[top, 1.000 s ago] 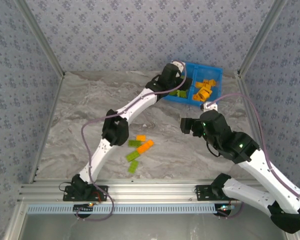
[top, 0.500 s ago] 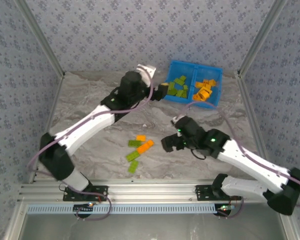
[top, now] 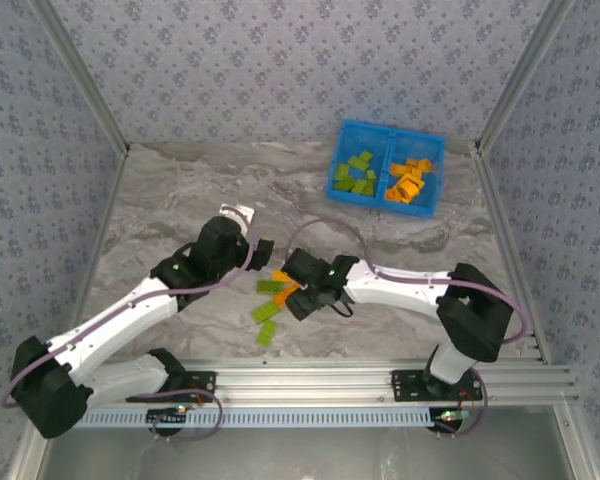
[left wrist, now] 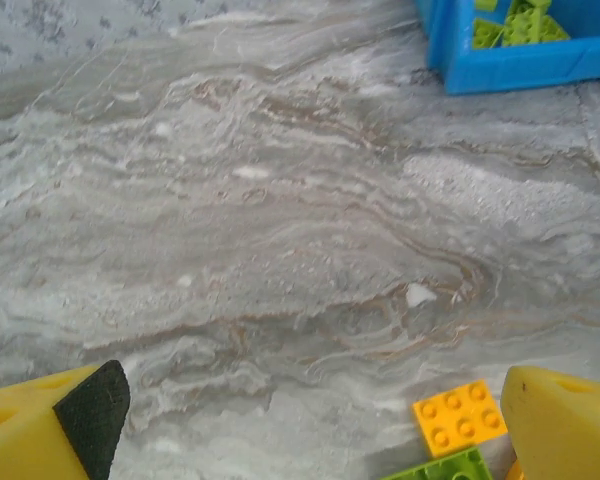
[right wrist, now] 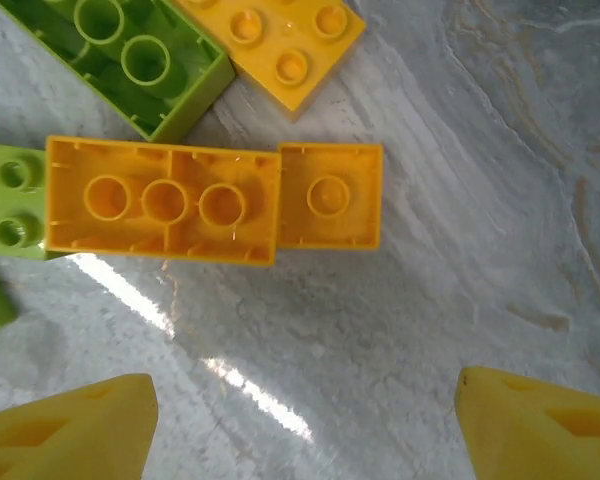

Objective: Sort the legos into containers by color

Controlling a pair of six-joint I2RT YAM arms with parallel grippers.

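Several loose legos lie mid-table: orange bricks, a green brick and two more green ones nearer the front. My right gripper hovers open just above them. In its wrist view a long upturned orange brick and a small orange brick lie ahead of the spread fingers, nothing between them. My left gripper is open just left of the pile, with an orange brick by its right finger. The blue tray holds green bricks left, orange bricks right.
The grey marbled table is walled by patterned panels at the back and sides. An aluminium rail runs along the near edge. Both arms converge on the pile, their grippers close together. The tray corner shows far ahead in the left wrist view.
The left arm swung back from the tray's green compartment to the loose pile. The right arm moved left and down over the pile's orange bricks.
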